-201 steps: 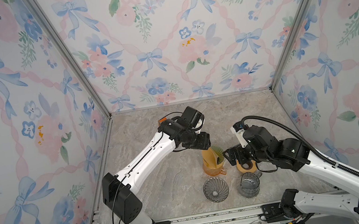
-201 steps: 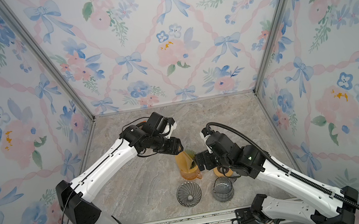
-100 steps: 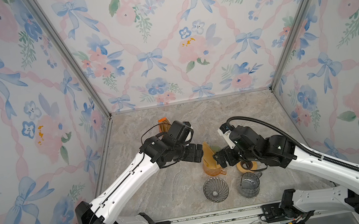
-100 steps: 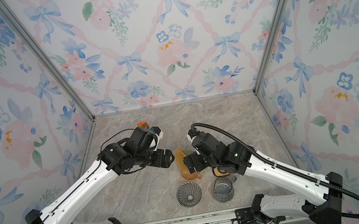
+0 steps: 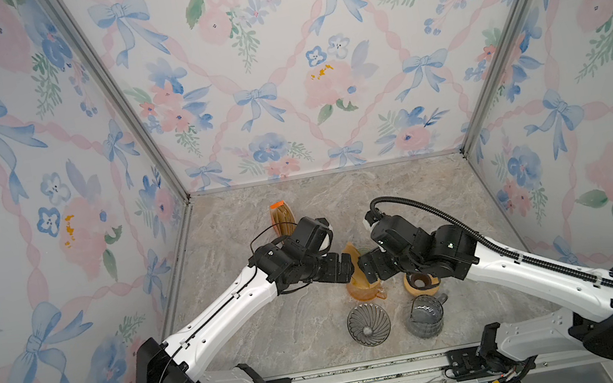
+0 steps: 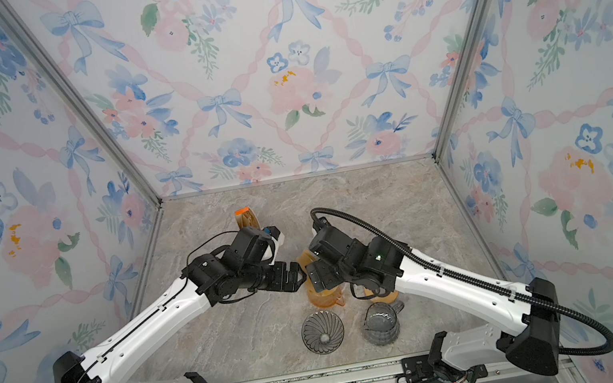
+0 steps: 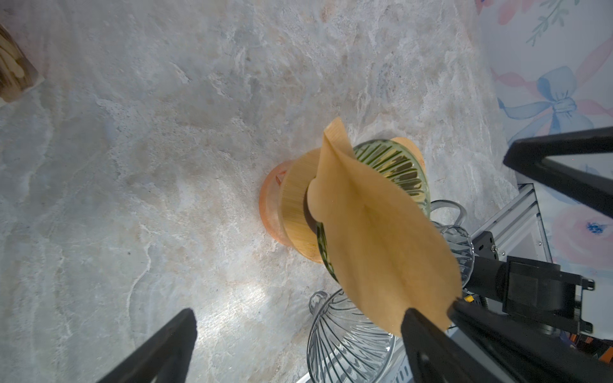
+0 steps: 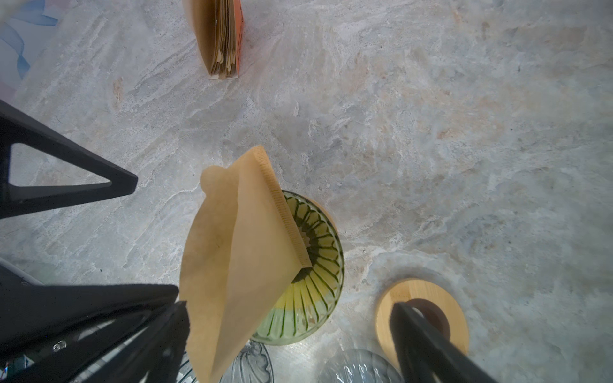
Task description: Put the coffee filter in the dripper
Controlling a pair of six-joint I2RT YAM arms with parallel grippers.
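- left hand point(image 5: 346, 271): jaws spread wide, gripping nothing. One finger point(image 7: 428, 338) sits right at the high edge of the coffee filter point(image 7: 374, 232); can't tell if it touches.
- right hand point(image 5: 365, 269): also wide apart, nothing clamped. One finger point(image 8: 421, 335) hangs over a loose wooden ring point(image 8: 428, 287). The filter looks to touch the opposite finger.
- The hands face each other across the filter, just beside it.
- coffee filter: brown paper cone, tip down in the green glass dripper point(image 8: 315, 258). It leans to one side, and much of it sticks out above the rim.
- The dripper sits on a wooden collar point(image 7: 295, 205) on an amber server point(image 5: 364, 292), mid-width of the worktop point(image 5: 278, 332), in the front half.
- Near the front edge: clear ribbed dripper point(image 5: 368, 323) and glass jug point(image 5: 424, 316).
- filter pack point(image 5: 282, 217): upright, toward the back edge, left of centre.
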